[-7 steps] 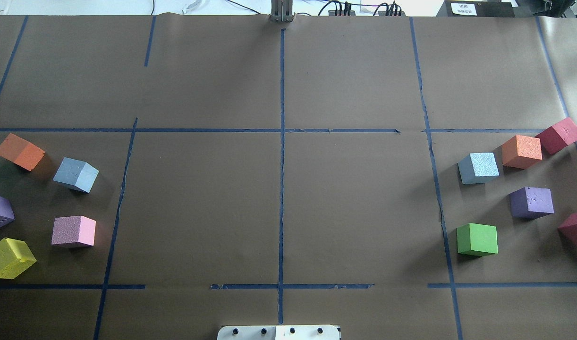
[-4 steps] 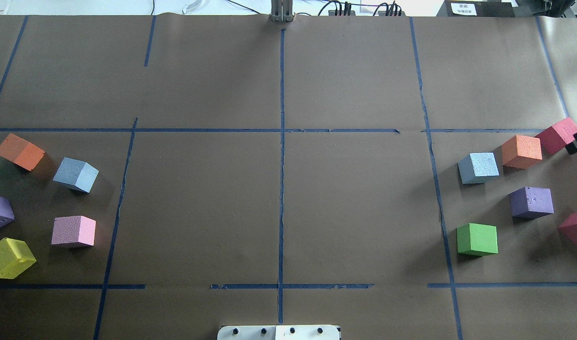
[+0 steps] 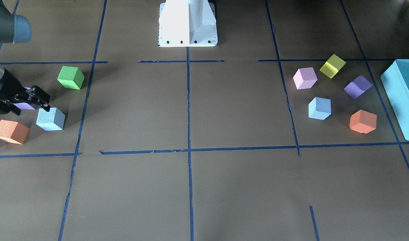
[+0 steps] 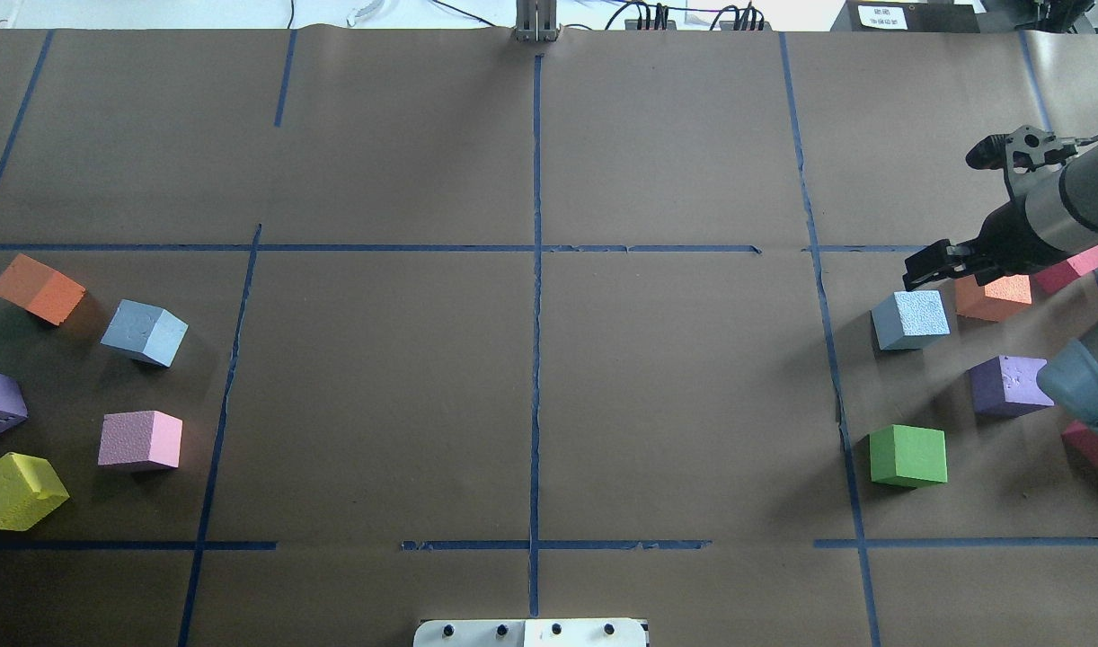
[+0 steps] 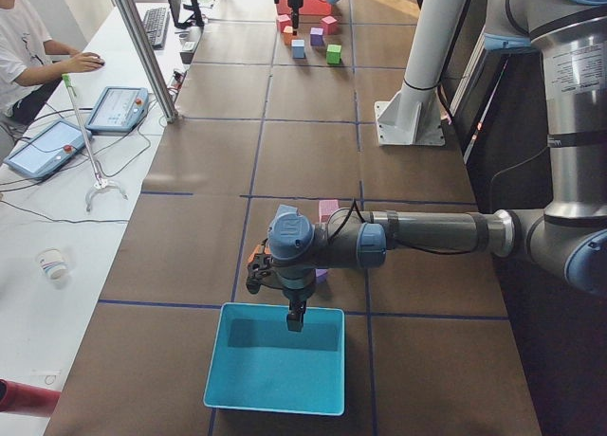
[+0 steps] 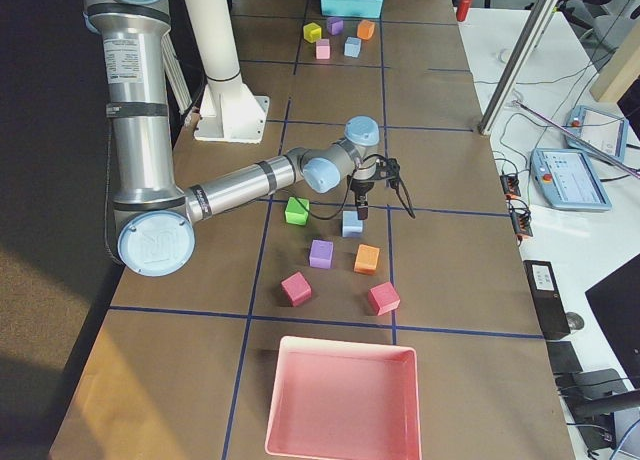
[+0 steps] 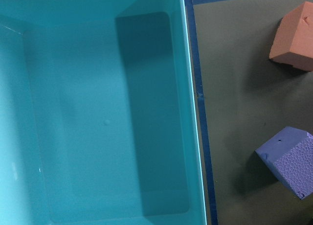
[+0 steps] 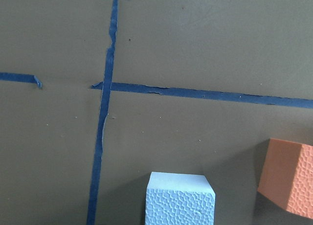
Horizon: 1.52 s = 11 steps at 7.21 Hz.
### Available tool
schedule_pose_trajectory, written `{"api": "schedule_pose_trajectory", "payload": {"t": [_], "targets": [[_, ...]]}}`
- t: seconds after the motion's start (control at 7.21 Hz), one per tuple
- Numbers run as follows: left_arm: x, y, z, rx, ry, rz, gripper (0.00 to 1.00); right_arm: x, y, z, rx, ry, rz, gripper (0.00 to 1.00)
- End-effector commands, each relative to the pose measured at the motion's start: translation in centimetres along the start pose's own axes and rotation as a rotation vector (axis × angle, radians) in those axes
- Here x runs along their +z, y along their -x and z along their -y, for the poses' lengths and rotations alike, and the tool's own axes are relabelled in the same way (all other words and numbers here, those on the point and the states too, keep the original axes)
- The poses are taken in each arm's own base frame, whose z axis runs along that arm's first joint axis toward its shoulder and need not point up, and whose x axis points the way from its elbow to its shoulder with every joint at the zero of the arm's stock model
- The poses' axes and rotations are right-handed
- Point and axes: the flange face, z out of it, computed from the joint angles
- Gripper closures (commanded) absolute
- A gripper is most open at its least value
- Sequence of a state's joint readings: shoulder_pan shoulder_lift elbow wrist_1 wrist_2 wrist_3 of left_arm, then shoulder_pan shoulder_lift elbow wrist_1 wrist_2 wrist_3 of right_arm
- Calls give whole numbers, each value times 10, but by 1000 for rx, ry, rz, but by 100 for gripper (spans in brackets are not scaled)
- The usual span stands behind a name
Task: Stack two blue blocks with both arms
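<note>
One blue block (image 4: 910, 319) lies on the right side of the table; it also shows in the front view (image 3: 50, 119) and the right wrist view (image 8: 180, 200). The other blue block (image 4: 145, 331) lies on the left side among other cubes. My right gripper (image 4: 919, 268) hangs just above and behind the right blue block, jaws apart and empty; it shows in the front view (image 3: 45, 102) too. My left gripper (image 5: 296, 320) shows only in the exterior left view, above the teal box (image 5: 275, 360). I cannot tell whether it is open.
Around the right blue block lie orange (image 4: 994, 292), purple (image 4: 1007, 385), green (image 4: 908, 456) and red cubes. Around the left one lie orange (image 4: 37, 288), purple, pink (image 4: 140, 440) and yellow cubes. A pink tray (image 6: 340, 400) stands at the right end, and the white pedestal (image 3: 187, 23) at the robot's edge.
My right arm has come in from the right edge, and its gripper has moved left to the right blue block. No block has moved.
</note>
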<state>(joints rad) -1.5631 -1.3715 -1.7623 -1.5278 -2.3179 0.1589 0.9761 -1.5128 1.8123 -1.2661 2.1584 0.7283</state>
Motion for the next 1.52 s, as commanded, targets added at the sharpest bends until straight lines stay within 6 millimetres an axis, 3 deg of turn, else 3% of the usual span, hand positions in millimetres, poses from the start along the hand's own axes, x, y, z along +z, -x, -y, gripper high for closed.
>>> {"api": "schedule_pose_trajectory", "payload": {"t": [0.0, 0.69, 0.97, 1.11, 1.25, 1.39], "targets": [[0, 0, 0, 1, 0, 0, 0, 25, 1, -7, -9, 14, -7, 0], [1, 0, -1, -1, 2, 0, 0, 80, -4, -18, -15, 82, -77, 1], [1, 1, -2, -2, 3, 0, 0, 78, 2, -16, -23, 79, -68, 62], [2, 1, -2, -5, 4, -1, 0, 76, 11, -11, -31, 71, -58, 81], [1, 1, -3, -3, 4, -1, 0, 65, 33, 0, -50, 51, -30, 87], [2, 1, -3, -4, 5, -1, 0, 59, 78, 17, -57, 32, 7, 89]]}}
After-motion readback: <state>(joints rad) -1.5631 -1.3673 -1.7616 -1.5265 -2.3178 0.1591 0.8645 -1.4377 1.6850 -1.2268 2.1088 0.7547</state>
